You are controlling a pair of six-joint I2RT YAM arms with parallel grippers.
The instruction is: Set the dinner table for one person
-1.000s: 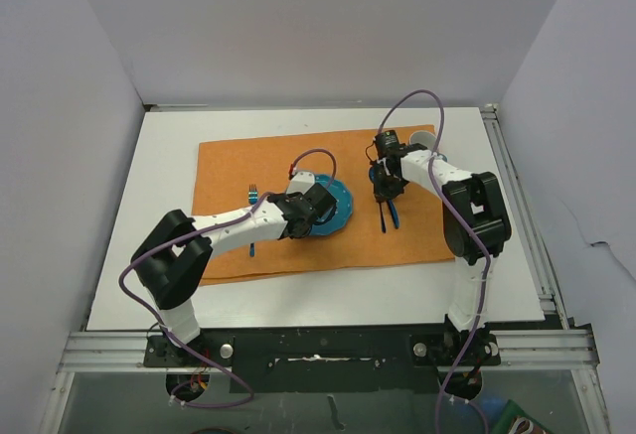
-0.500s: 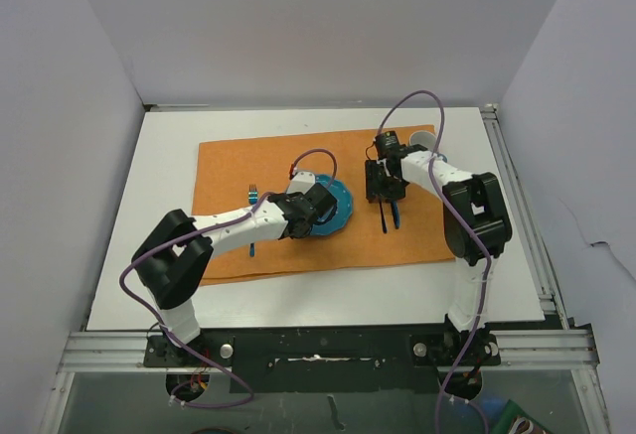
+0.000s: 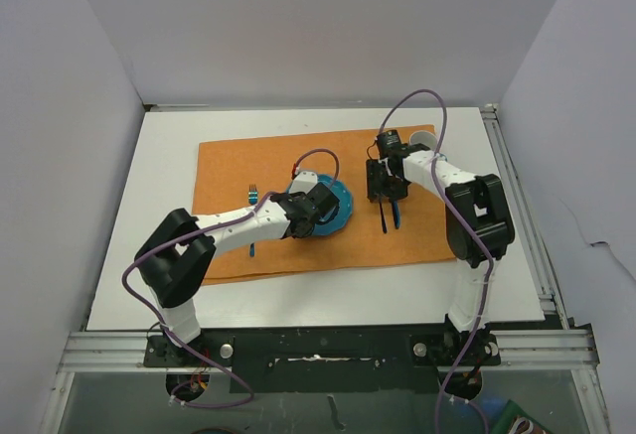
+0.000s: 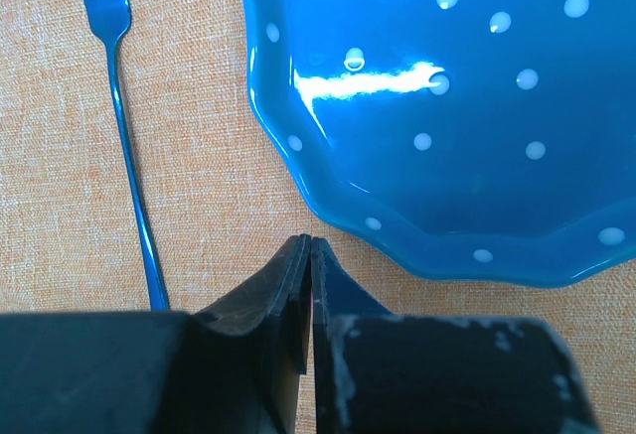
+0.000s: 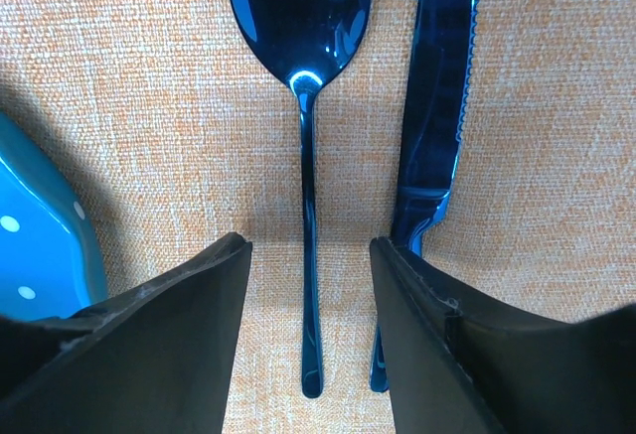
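Note:
On the white dinner table [image 3: 298, 300] lies an orange placemat [image 3: 234, 161]. A blue dotted plate [image 3: 338, 206] [image 4: 447, 106] sits at its middle. A blue fork [image 3: 251, 217] [image 4: 124, 136] lies left of the plate. A blue spoon [image 3: 384, 219] [image 5: 303, 86] and a blue knife [image 3: 396, 217] [image 5: 437, 106] lie side by side to its right. My right gripper [image 3: 386, 188] [image 5: 310, 245] is open, astride the spoon's handle without touching it. My left gripper [image 3: 310, 208] [image 4: 308, 245] is shut on nothing, just short of the plate's rim.
A white cup [image 3: 422, 139] stands at the placemat's far right corner, behind the right wrist. White walls close in the table on three sides. A metal rail [image 3: 318, 350] runs along the near edge.
My right gripper has opened, and the spoon now lies free on the placemat beside the knife. The left arm has barely shifted.

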